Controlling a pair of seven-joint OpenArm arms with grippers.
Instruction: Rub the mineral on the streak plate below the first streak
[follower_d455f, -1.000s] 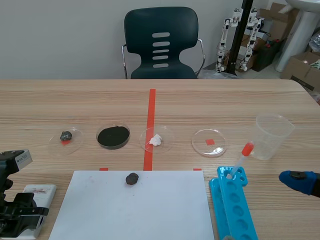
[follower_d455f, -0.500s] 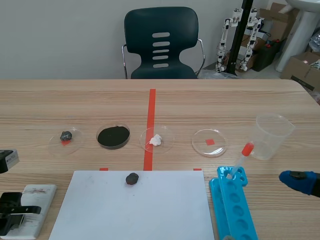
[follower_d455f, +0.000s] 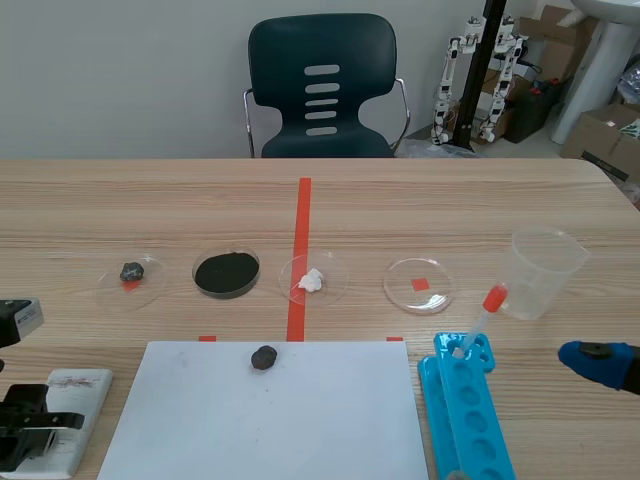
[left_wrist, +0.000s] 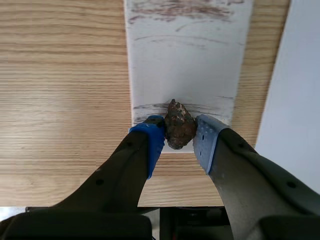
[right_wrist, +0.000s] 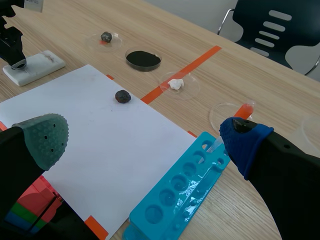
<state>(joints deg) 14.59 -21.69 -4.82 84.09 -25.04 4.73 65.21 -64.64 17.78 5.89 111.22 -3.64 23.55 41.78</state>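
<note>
Left claw (left_wrist: 179, 138) is pinching the brown mineral (left_wrist: 179, 128) right at the streak plate's (left_wrist: 187, 70) edge closest to the claw, on a faint grey line. Plenty of bare plate up to the reddish streak (left_wrist: 186, 9) at its far end. Right claw (right_wrist: 145, 137) is spread wide, well away from the plate.

One white sheet (follower_d455f: 270, 420) lies on the table. Beyond it stand four dishes (follower_d455f: 150, 288) (follower_d455f: 203, 262) (follower_d455f: 336, 268) (follower_d455f: 405, 292) in a row. There are three dark rocks: one (follower_d455f: 264, 357) on the sheet, one (follower_d455f: 131, 271) in the dish past its left corner, and a third rock (left_wrist: 179, 125) at the single plate (left_wrist: 185, 60) left of the sheet. Right of the sheet are one blue tray (follower_d455f: 465, 410), one dropper (follower_d455f: 482, 315) and one cup (follower_d455f: 545, 272). One chair (follower_d455f: 321, 85) stands far beyond it.
</note>
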